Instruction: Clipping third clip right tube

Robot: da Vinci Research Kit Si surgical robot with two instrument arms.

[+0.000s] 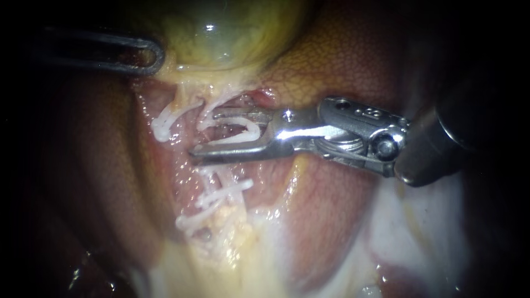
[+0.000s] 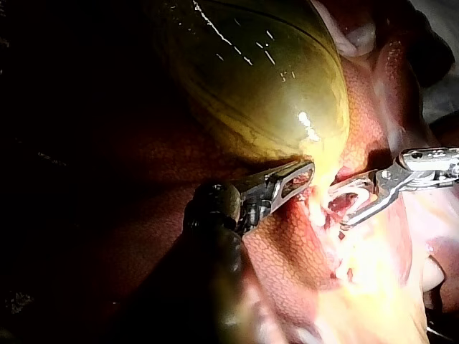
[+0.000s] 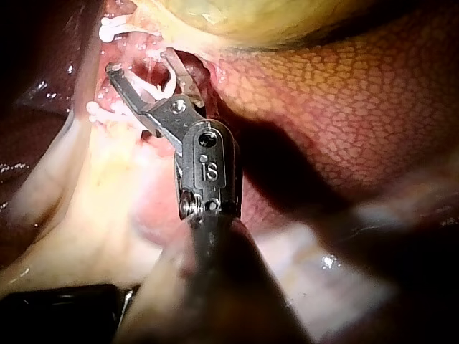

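At centre frame, our right instrument [image 1: 203, 133] held an open clip [image 1: 251, 128] in its spread jaws, straddling the right tube [image 1: 222, 175] above two set clips [image 1: 232, 190]. We judged it not yet fired; next, seat it squarely across the tube, then squeeze.

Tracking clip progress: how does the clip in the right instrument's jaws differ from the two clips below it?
The held clip gapes, curved, between the right instrument's jaws; the lower clips lie closed, straight, untouched. The held clip sits nearer the gallbladder than the lower clips. All are white.
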